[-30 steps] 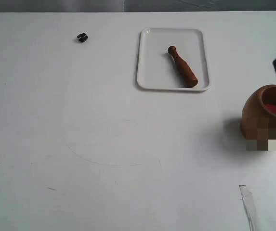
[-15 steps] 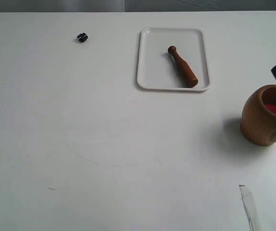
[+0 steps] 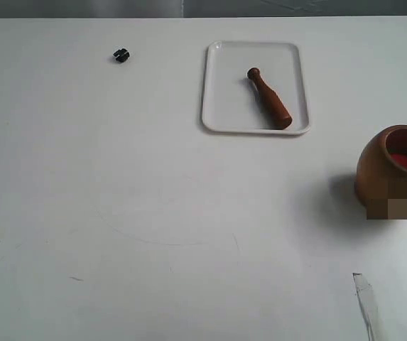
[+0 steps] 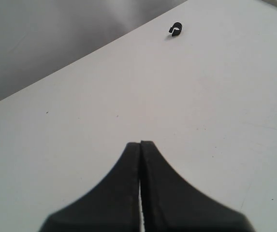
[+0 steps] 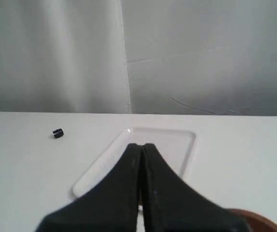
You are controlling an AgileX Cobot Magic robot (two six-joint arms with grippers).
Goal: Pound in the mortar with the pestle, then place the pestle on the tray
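It looks like a robot lab or test room: a plain white table [image 3: 153, 298] with faint scuffs [image 3: 146, 240], a grey panelled wall [image 5: 211, 58] and a pale curtain [image 5: 51, 53] behind it.

- The mortar [image 3: 382, 167] is a rounded light-brown wooden pot that stands upright on the table [image 3: 153, 185] at the right edge of the exterior view, partly cut off by it. Its wide mouth shows a red inside. It is well apart from the tray.
- The pestle [image 3: 268, 99] is a slim reddish-brown club. It lies flat and slantwise in the tray's right half, its small knob toward the far side and its thick end by the near right corner.
- The tray [image 3: 221, 89] is white and rectangular, with rounded corners and a low rim. It lies flat toward the table's far side.
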